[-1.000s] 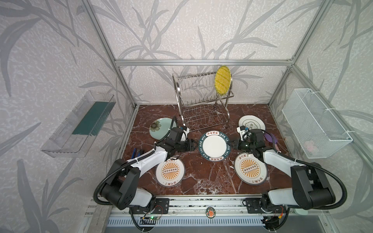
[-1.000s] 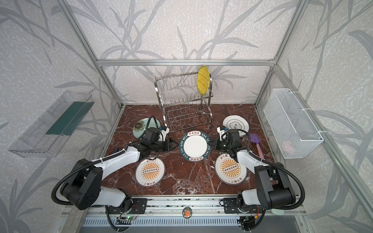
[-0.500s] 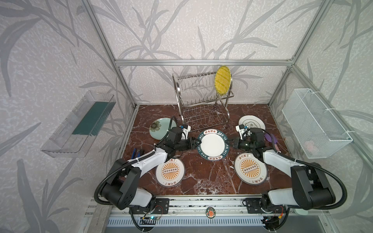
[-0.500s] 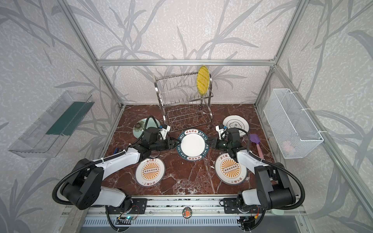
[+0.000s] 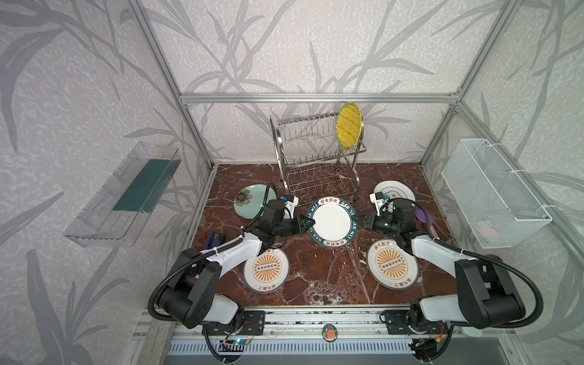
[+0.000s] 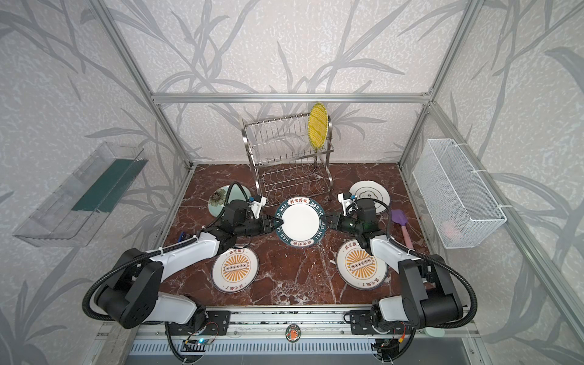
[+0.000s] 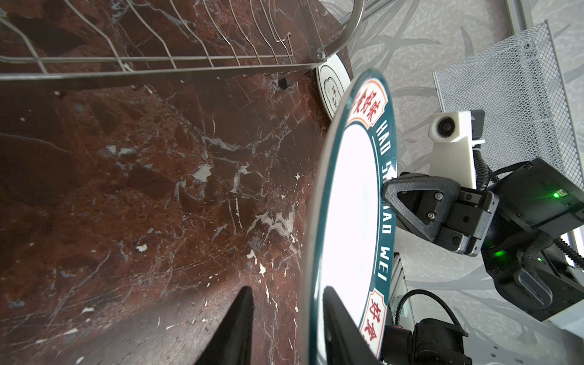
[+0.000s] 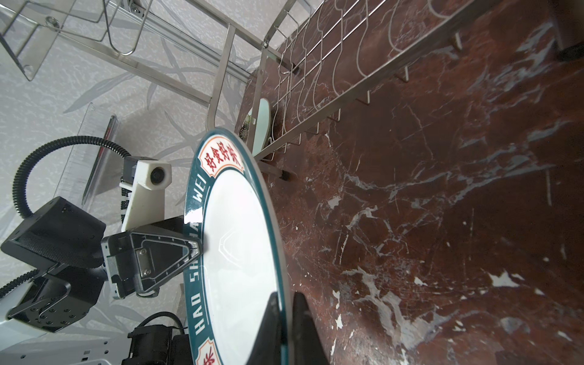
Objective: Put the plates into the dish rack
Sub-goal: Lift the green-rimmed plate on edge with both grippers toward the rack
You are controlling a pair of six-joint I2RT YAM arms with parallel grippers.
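Green-rimmed plate (image 5: 331, 221) is held face up, roughly level, above the red marble table (image 5: 316, 278), in front of the dish rack (image 5: 313, 151). Its right rim is pinched by the right gripper (image 5: 361, 220). Its left rim is straddled by the left gripper (image 5: 308, 222), jaws part open. A yellow plate (image 5: 348, 129) is stood upright in the rack's top tier.

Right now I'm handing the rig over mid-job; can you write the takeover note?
Right hand: shut on the green-rimmed plate, holding it by its edge above the table.
Left hand: open, jaws astride the opposite edge, not yet clamped.
Done: yellow plate stands in the dish rack, top tier.
To do: this plate, two sunburst plates, celadon plate, white motif plate, those four flat on the table.
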